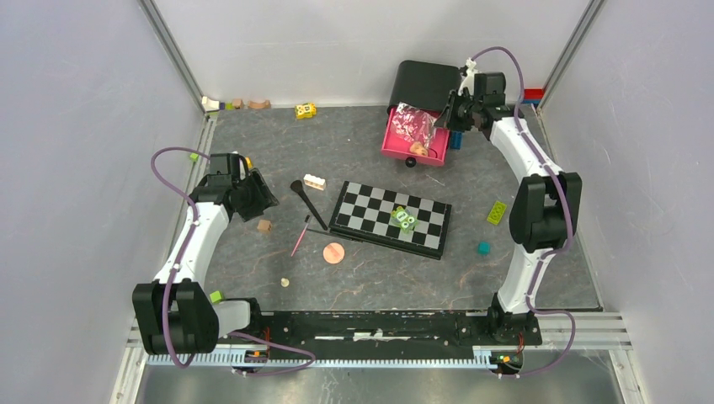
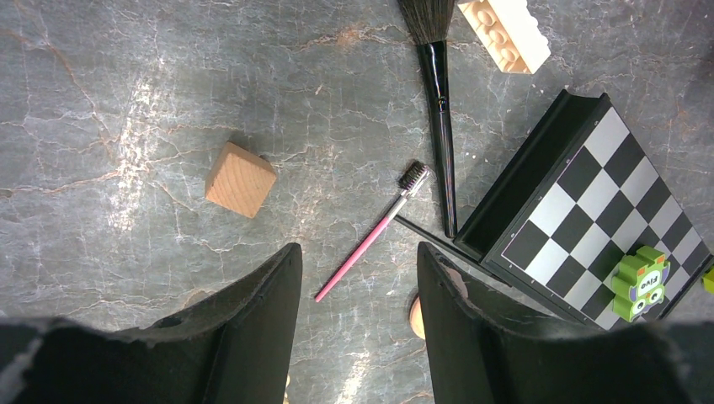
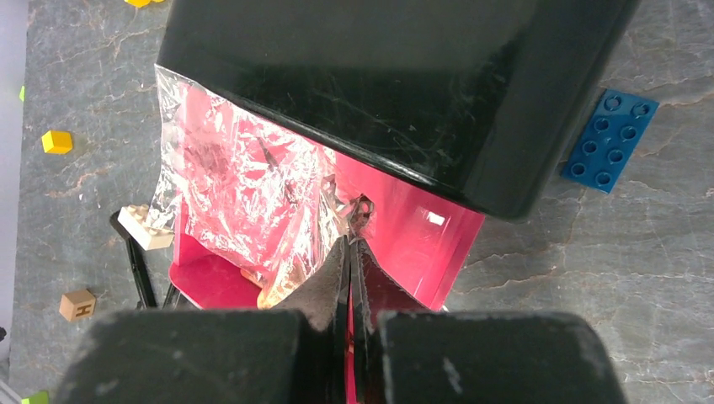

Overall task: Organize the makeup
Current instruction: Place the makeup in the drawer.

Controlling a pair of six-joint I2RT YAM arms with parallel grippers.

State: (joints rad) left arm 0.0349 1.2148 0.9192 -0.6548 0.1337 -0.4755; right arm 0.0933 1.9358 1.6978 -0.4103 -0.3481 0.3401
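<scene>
Over the pink pencil on the table: left gripper released.
Hides most of the peach puff behind one finger; right gripper clenched at clear film over pink box.

- black-and-white chequered board lying flat near the middle of the grey marbled tabletop
- one lime-green toy block standing on the board; it has a printed face
- cream studded brick just beyond the board's left corner
- wooden cube well left of the board
- yellow block near the back wall
- cluster of small blocks in the far left corner
- flat green brick right of the board, with a small teal piece nearer in
- flat blue studded plate at the far right
</scene>
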